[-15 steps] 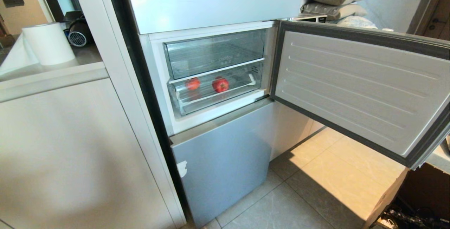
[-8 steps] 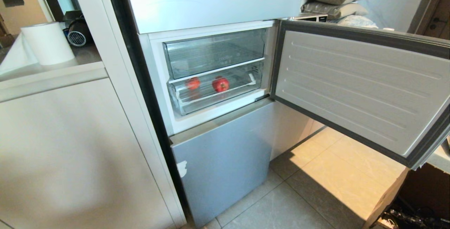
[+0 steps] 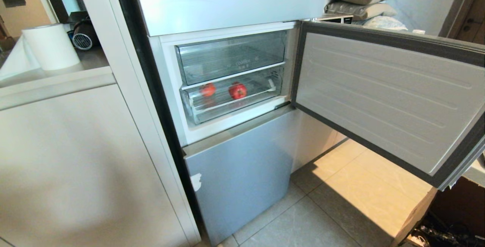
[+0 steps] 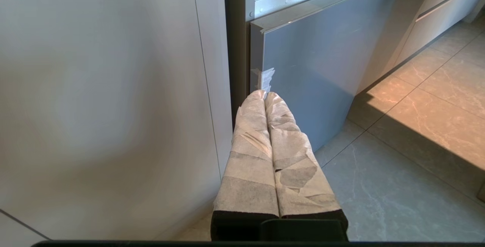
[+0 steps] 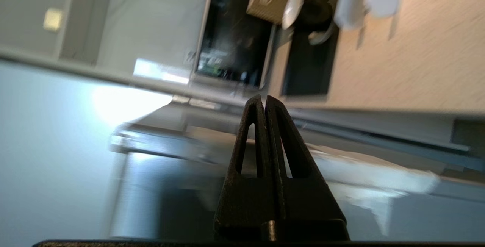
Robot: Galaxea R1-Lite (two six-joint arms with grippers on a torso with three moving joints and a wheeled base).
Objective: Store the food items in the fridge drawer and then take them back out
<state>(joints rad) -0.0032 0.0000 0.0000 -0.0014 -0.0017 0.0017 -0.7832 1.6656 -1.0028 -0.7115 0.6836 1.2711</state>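
2 fruits [image 3: 237, 91] inside lower drawer [image 3: 235, 107], door [image 3: 382, 99] open; likely firm, glossy, slippery, so best pinched across widest part; left gripper [image 4: 265, 95] pressed together, parked low; right gripper [image 5: 264, 101] together, empty.

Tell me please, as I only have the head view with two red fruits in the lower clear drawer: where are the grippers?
Observer: The left gripper, fingers wrapped in white tape, hangs low beside the grey lower fridge door.
Operator: Is it holding anything?
Observer: No, its taped fingers are pressed together with nothing between them.
Operator: And the right one?
Observer: The black right gripper is shut and empty too, pointing along a pale grey panel, well away from the fruits.
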